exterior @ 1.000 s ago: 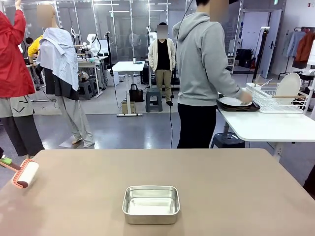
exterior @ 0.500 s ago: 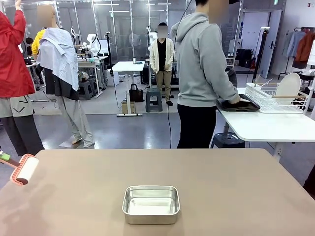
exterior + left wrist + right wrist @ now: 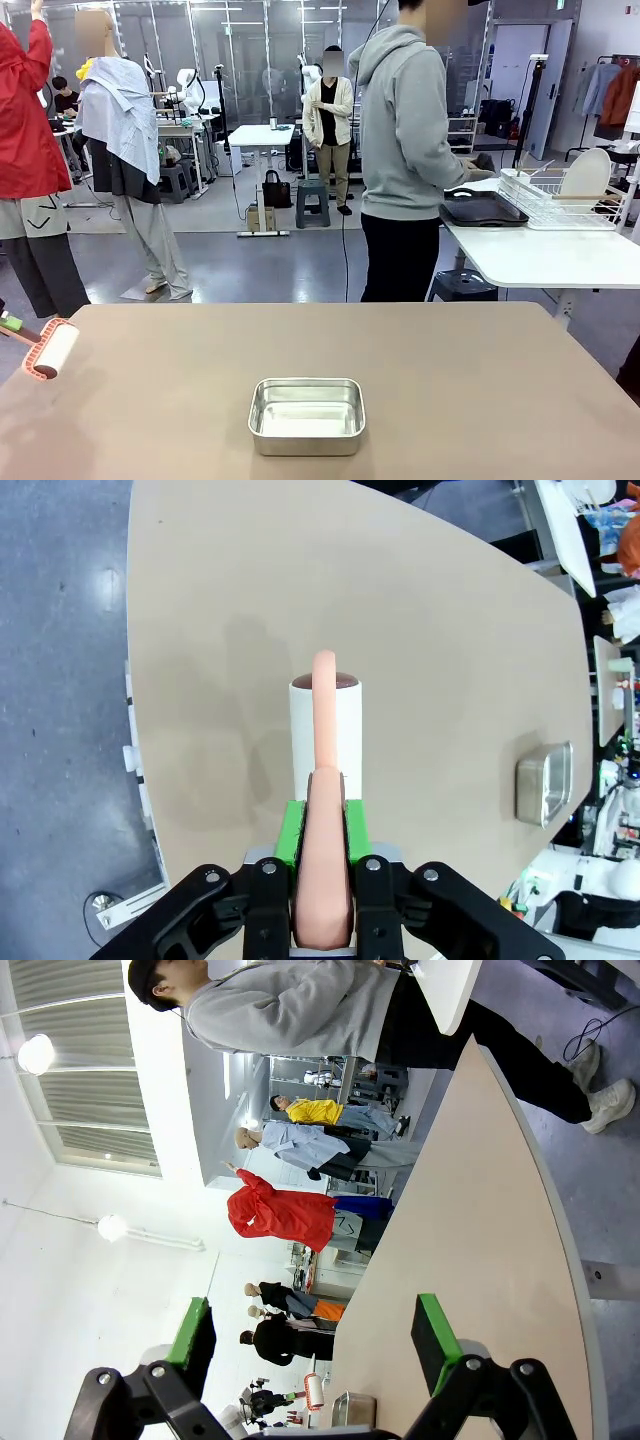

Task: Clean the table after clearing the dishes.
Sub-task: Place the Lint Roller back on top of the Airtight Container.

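The brown table carries a steel pan near its front middle. My left gripper is shut on the pink handle of a white lint roller. The roller hangs over the table's left end, its shadow off to one side. My right gripper stands open with nothing between its green pads, over the table. Of the dishes, a dark tray lies on the white side table. A white plate stands in the wire rack.
A person in a grey hoodie stands at the white side table beyond the far right corner, hands near the rack. The steel pan lies well away from the roller. Other people stand farther back.
The white plate that lay on the dark tray is off it, and the person's hand has lifted from the tray. The roller has barely shifted.
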Controlling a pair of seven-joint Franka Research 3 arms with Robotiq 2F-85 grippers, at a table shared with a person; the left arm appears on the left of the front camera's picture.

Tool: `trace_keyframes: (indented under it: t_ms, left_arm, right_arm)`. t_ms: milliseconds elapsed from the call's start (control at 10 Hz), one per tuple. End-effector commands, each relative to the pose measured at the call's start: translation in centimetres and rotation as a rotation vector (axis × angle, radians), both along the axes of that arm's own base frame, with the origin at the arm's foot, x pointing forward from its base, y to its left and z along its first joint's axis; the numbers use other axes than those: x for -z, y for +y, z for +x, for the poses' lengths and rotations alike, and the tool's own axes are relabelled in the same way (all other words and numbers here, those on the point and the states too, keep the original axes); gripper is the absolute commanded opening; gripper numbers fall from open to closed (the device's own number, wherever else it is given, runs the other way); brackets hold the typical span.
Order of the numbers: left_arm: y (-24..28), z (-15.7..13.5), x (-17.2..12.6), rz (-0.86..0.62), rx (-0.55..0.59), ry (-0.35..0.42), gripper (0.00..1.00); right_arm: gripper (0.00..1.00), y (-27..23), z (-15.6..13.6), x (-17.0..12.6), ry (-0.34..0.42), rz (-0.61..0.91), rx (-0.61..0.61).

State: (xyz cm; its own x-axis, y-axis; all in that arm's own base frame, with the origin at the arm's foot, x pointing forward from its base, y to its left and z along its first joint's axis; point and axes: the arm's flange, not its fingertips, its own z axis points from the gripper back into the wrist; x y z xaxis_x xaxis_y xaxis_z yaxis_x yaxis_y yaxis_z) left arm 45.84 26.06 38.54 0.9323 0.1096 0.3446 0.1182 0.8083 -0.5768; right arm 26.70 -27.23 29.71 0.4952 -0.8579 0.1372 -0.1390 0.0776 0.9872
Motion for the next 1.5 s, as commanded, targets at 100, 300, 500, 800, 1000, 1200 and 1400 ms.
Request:
trace_keyframes:
  t_ms: [100,300,500,800,1000,1200,1400]
  left_arm:
    - [0.2,-0.1,-0.4,-0.002,-0.006,-0.004,0.2]
    - [0.2,-0.1,-0.4,-0.002,-0.006,-0.004,0.2]
    - [0.2,-0.1,-0.4,-0.002,-0.006,-0.004,0.2]
    - [-5.7,3.0,-8.5,0.145,0.237,-0.254,0.2]
    - [-12.4,3.5,-13.9,0.261,0.437,-0.374,0.2]
    - [-20.3,2.4,-18.3,0.38,0.648,-0.486,0.2]
    - [-28.6,-0.1,-21.6,0.517,0.855,-0.581,0.2]
  right_arm:
    - [1.0,0.6,-0.5,-0.4,0.001,-0.015,-0.01]
    - [1.0,0.6,-0.5,-0.4,0.001,-0.015,-0.01]
    - [1.0,0.6,-0.5,-0.4,0.001,-0.015,-0.01]
    - [1.0,0.6,-0.5,-0.4,0.001,-0.015,-0.01]
    - [1.0,0.6,-0.5,-0.4,0.001,-0.015,-0.01]
    - [1.0,0.6,-0.5,-0.4,0.001,-0.015,-0.01]
    - [1.0,0.6,-0.5,-0.4,0.001,-0.015,-0.01]
